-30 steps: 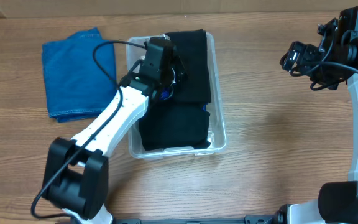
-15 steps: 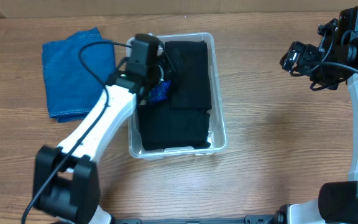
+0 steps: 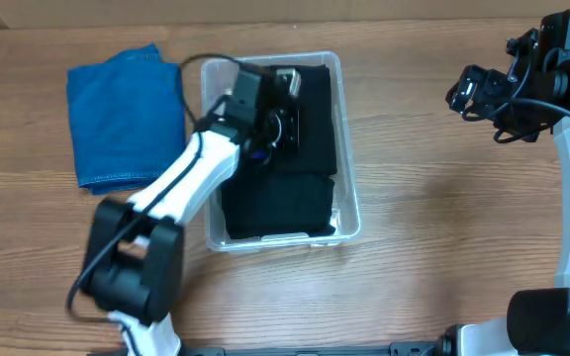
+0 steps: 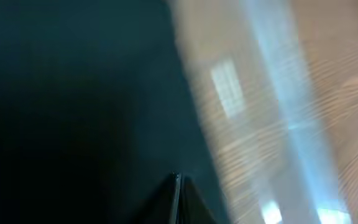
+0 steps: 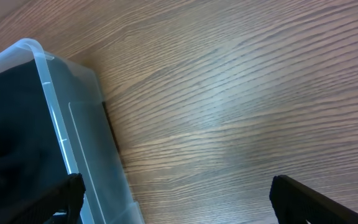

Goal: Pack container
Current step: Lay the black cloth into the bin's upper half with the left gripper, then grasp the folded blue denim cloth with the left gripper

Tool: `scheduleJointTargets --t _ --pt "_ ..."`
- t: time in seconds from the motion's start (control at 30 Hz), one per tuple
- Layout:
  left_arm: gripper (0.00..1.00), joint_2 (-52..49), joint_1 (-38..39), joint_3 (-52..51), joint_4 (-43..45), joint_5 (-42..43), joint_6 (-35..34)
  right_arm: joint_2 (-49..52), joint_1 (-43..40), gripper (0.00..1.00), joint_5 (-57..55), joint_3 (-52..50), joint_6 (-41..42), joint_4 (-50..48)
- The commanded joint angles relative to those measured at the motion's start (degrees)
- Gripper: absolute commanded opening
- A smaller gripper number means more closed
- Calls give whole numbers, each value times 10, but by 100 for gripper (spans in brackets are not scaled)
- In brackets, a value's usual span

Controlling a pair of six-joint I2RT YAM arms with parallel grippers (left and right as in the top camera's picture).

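The clear plastic container (image 3: 348,188) stands mid-table with folded black cloths (image 3: 275,203) filling it. My left gripper (image 3: 280,124) is down inside the container over the black cloth. In the blurred left wrist view its fingers (image 4: 178,193) meet with no gap above the black cloth (image 4: 73,112), and the container's clear wall (image 4: 278,124) runs on the right. My right gripper (image 3: 468,94) is open and empty, held high to the right of the container. In the right wrist view its fingers (image 5: 179,199) are wide apart, with the container's corner (image 5: 55,124) at the left.
A folded blue cloth (image 3: 122,119) lies flat on the wooden table (image 3: 443,218) to the left of the container. The left arm's cable loops above the container's left rim.
My left gripper swung to the container's left rim, then back right and a little towards its near end, over the black cloth. The right arm has not moved.
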State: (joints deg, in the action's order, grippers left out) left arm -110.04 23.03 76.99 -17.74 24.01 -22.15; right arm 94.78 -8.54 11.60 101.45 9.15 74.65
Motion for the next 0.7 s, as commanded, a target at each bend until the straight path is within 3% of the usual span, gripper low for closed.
scheduleJointTargets --t 0.0,0.2,0.27,0.3,0.33,0.4,0.47,0.57,0.67 --pt "4 -80 -21 5 -12 31 -63 -3 2 100 1 1 -4 -1" --pt "5 -14 -60 44 -3 89 -25 -3 2 100 1 1 -4 3" --pt "14 52 -60 84 -16 85 4 -3 2 100 1 1 -4 3" --pt "23 92 -60 109 -35 73 30 -3 2 100 1 1 -5 4" --pt "42 126 -60 129 -63 44 50 -3 2 100 0 1 -6 5" --pt "100 183 -63 154 -126 -42 79 -3 2 100 0 1 -6 5" --pt "100 245 -80 161 -207 -157 82 -3 2 100 0 1 -6 4" --pt "100 289 -154 161 -328 -244 83 -3 2 100 0 1 -6 2" --pt "100 269 -290 159 -393 -224 104 -3 2 100 0 1 -6 1"
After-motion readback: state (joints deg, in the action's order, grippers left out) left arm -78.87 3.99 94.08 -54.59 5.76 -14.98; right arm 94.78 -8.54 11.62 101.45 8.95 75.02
